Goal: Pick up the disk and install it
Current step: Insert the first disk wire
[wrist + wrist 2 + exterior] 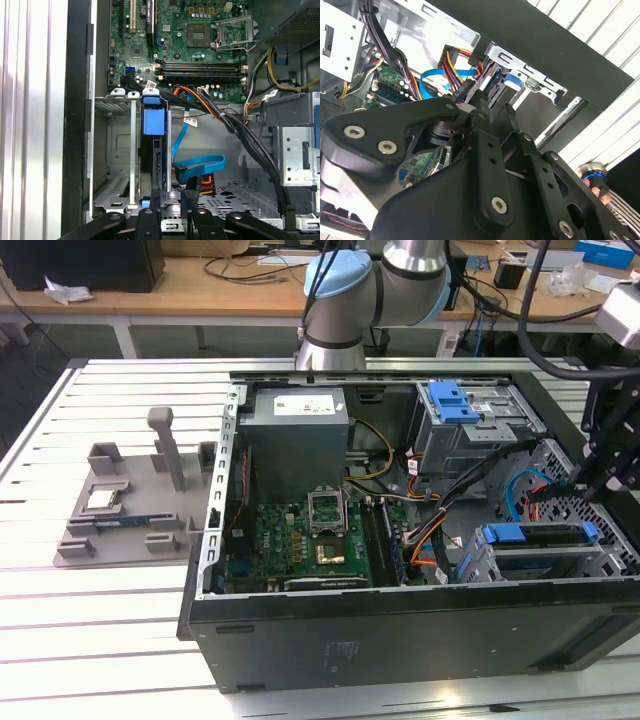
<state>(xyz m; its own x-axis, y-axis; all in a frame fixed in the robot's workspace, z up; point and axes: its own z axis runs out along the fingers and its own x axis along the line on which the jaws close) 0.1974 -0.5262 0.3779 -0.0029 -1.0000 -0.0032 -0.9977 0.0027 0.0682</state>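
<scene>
Standing edge-up in its bay, disk [152, 150], end effector [170, 220] alongside.

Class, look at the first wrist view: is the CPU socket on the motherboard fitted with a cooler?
No. The CPU socket on the motherboard lies bare, its metal retention frame and contact area uncovered.

The Universal Robots arm [345, 290] has pale blue joint caps, silver-grey tube sections and a grey base. In the second wrist view the gripper [480, 117] is matte black: broad, rounded linkage plates and narrower bars, fastened with silver hex-socket screws. In the first wrist view its black links line up side by side, rounded at their tips
</scene>
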